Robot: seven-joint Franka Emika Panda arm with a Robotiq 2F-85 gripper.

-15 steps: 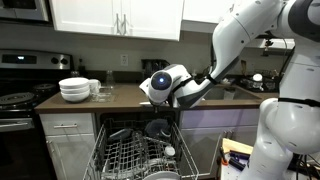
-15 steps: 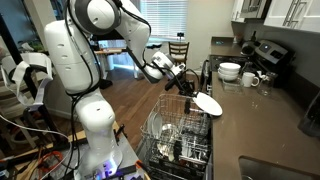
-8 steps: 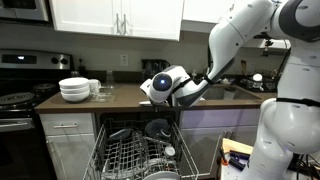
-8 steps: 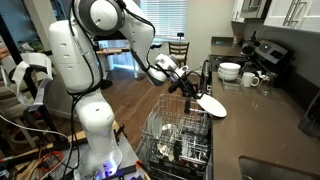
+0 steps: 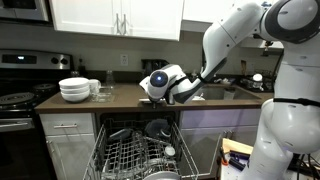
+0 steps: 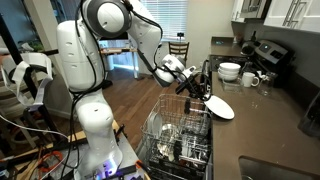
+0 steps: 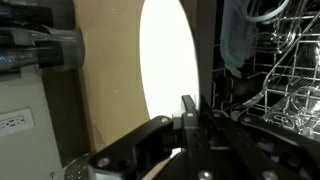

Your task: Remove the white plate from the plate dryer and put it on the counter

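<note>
The white plate [image 6: 222, 107], lifted clear of the plate dryer [image 6: 178, 132] and tilted over the edge of the counter [image 6: 275, 125], is pinched at its rim by the jaws; it is judged stiff, glossy-slick and breakable, so a firm rim hold is advised.
</note>
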